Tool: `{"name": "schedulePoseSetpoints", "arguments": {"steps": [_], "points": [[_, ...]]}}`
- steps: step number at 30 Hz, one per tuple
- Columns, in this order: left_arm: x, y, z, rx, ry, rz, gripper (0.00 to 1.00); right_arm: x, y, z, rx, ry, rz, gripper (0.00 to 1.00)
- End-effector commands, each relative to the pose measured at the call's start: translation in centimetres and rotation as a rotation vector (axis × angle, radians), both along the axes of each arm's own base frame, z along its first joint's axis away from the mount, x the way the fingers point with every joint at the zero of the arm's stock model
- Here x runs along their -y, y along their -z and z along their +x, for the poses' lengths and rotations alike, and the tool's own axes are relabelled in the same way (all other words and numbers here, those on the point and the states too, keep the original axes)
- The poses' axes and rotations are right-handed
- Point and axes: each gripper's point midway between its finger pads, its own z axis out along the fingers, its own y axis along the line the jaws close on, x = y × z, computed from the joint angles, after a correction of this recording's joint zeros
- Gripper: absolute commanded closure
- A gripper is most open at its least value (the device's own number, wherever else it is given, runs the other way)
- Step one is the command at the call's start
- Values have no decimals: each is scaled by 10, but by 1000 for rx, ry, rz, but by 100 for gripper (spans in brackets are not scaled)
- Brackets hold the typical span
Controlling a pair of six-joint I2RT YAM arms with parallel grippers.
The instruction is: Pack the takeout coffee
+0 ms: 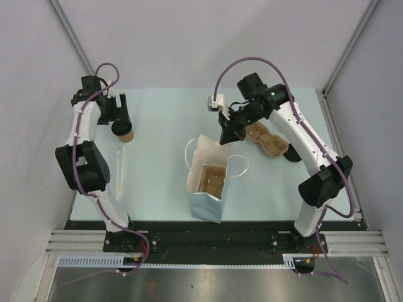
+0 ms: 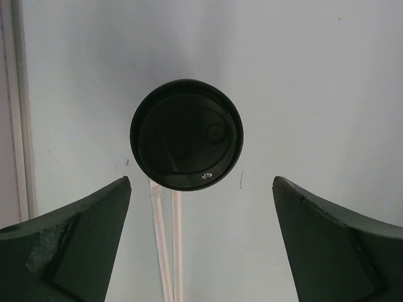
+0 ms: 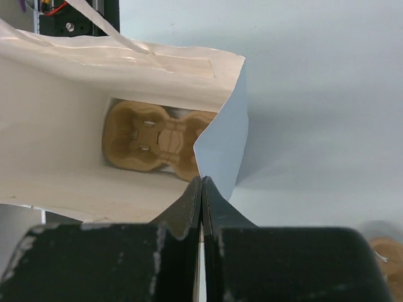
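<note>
While the cup (image 1: 124,132) stands upright at the far left of the table (image 1: 164,113), well apart from the bag (image 1: 204,207), nothing is packed yet. Left gripper (image 2: 201,182) hangs directly over it, jaws spread wide, gripping nothing; its wrist camera looks straight down on the black lid (image 2: 187,134), which sits centred between the two fingers (image 2: 82,242). My read: it is lined up for a descent, jaws set wider than the cup so they can drop either side of the wall before closing. Two thin white sticks (image 2: 167,251) lie flat on the table just beside the cup, toward the arm's base; they could get nudged on the way down. Right gripper (image 3: 201,189) has its fingers pressed together, and the far edge of the bag mouth runs into them, so it appears to pinch the rim. Purpose seems plain: it stops the mouth from folding shut and steadies a tall, light bag that would tip easily. Inside, a carrier (image 3: 157,141) lies flat on the bottom with its wells facing up, probably the seat for the cup. A spare carrier (image 1: 267,139) rests on the table just past the right arm.
</note>
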Motion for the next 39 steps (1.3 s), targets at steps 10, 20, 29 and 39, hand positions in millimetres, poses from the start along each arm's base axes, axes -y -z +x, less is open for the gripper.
{"name": "schedulePoseSetpoints", "arguments": {"steps": [10, 20, 29, 39], "points": [[-15, 17, 19, -27, -52, -8, 0, -12, -9, 12, -12, 38, 23, 100], [-23, 26, 22, -51, -96, -53, 1, -11, -11, 15, -45, 22, 37, 100], [-19, 33, 22, -60, -84, -79, 0, -10, -8, 13, -57, 4, 34, 100], [-14, 17, 27, 2, -74, -98, 0, -9, -6, 12, -77, -7, 28, 100]]}}
